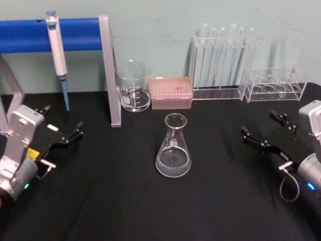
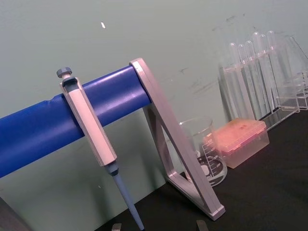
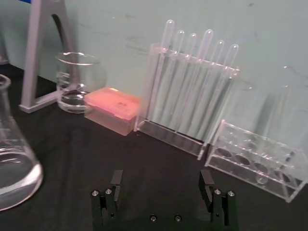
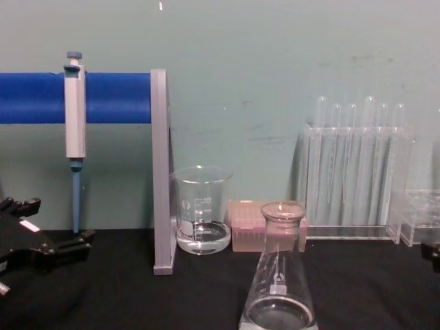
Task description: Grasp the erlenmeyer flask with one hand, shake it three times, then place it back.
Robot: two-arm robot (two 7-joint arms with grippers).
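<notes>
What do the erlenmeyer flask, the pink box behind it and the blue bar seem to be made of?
The erlenmeyer flask looks like clear glossy glass: see-through, with bright rim highlights. The pink box is probably translucent plastic, slightly frosted, with a gridded top. The blue bar has a smooth satin surface; plastic or painted metal, cannot tell.

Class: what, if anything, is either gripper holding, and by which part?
Nothing is held: the left gripper and right gripper are open, clear of the erlenmeyer flask standing between them.
</notes>
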